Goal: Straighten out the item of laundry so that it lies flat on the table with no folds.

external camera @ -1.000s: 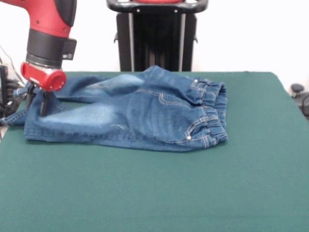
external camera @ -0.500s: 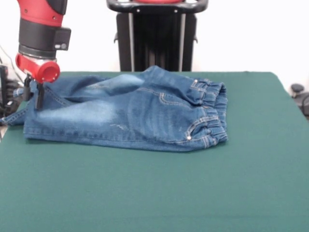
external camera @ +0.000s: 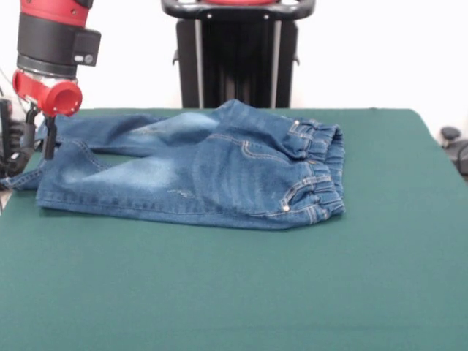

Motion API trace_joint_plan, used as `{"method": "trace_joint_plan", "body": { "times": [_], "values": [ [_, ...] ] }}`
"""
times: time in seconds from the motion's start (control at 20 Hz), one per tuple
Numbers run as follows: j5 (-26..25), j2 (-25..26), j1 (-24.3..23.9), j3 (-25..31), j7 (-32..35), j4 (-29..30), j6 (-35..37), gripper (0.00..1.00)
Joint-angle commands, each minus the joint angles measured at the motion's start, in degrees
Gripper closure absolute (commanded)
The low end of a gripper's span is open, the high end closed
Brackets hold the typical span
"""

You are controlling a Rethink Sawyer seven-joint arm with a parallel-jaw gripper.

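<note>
The small blue denim jeans [external camera: 205, 168] lie on the dark green table [external camera: 278, 292], left of middle towards the far side. The elastic waistband [external camera: 327, 164] is bunched at the right and the two legs run left, with a narrow gap of table between them. The near leg's hem [external camera: 29, 178] reaches the table's left edge. My gripper [external camera: 39, 150] hangs over the far leg's left end. Its two dark fingers [external camera: 50, 142] stand apart and hold nothing that I can see.
The robot's black pedestal [external camera: 238, 55] stands behind the table's far edge at centre. Dark equipment [external camera: 9, 135] sits at the left edge beside the gripper, and a dark object [external camera: 455, 146] at the right edge.
The gripper has risen and moved left. The jeans lie almost as before.
</note>
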Motion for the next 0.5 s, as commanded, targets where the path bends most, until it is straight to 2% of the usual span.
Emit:
{"method": "trace_joint_plan", "body": {
  "times": [0.05,0.3,0.5],
  "values": [
    [-1.5,-0.5,3.6,3.1,-10.9,1.9,6.1,0.0],
    [-4.3,4.9,4.4,1.4,-8.8,-0.9,3.2,0.0],
    [-8.8,8.6,10.8,-5.9,-0.4,-4.1,-1.0,0.0]
  ]
}}
